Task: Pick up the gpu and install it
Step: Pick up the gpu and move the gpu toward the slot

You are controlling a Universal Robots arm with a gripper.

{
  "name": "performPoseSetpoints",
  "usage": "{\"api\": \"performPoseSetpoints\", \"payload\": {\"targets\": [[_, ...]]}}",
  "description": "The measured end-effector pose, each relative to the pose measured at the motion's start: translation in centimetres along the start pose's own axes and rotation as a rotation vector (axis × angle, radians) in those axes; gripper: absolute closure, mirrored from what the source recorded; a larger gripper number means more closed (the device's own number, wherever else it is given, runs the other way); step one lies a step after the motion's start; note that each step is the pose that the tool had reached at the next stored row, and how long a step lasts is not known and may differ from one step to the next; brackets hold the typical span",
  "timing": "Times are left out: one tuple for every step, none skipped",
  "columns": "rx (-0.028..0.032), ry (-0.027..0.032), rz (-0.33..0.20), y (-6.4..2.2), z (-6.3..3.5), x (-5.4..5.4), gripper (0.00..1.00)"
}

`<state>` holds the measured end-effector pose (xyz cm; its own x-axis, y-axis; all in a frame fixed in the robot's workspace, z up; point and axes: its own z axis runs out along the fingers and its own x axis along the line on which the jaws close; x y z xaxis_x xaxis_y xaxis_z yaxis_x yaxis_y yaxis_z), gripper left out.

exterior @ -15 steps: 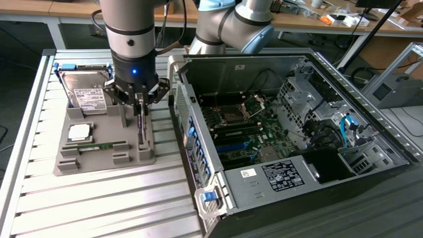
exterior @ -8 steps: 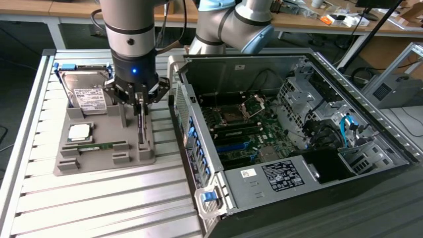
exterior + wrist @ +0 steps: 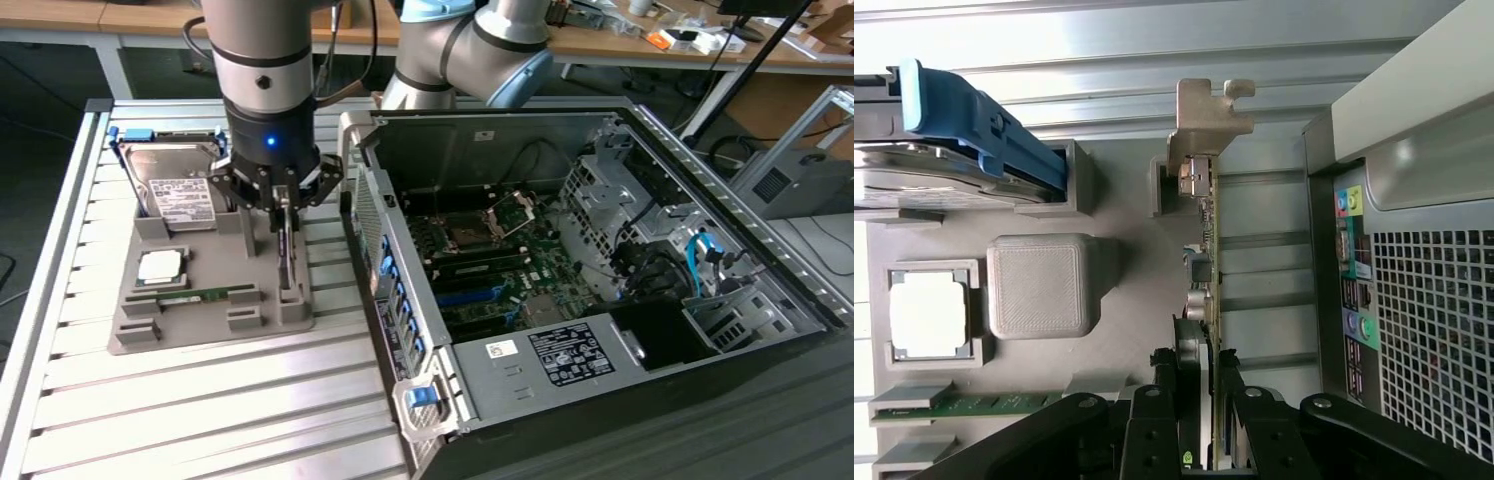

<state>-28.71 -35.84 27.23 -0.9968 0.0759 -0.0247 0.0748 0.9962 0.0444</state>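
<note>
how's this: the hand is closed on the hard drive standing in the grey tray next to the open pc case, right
Not the hard drive: the hand is closed on the gpu, the thin green card on edge in the grey tray, as the wrist view shows. The hard drive sits elsewhere in that tray, beside the open pc case.

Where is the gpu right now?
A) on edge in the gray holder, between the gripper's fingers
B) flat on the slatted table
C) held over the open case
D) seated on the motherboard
A: the gpu stands on edge in the gray holder, the gripper closed on its top edge.
</note>
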Motion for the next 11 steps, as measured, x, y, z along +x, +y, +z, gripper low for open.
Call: {"api": "performPoseSetpoints", "payload": {"targets": [[0.0001,0.0001,0.0,0.0,-0.02,0.0,0.73],[0.0001,0.0,0.0,0.0,-0.04,0.0,0.73],[0.0,0.0,0.0,0.0,-0.06,0.0,0.73],[0.0,0.0,0.0,0.0,-0.08,0.0,0.73],[0.0,0.0,0.0,0.0,-0.1,0.0,0.73],[0.0001,0.0001,0.0,0.0,-0.13,0.0,0.73],[0.0001,0.0001,0.0,0.01,-0.15,0.0,0.73],[0.0001,0.0,0.0,0.01,-0.17,0.0,0.73],[0.0001,0.0,0.0,0.01,-0.2,0.0,0.73],[0.0001,0.0001,0.0,0.01,-0.22,0.0,0.73],[0.0,0.0,0.0,0.01,-0.25,-0.01,0.73]]}}
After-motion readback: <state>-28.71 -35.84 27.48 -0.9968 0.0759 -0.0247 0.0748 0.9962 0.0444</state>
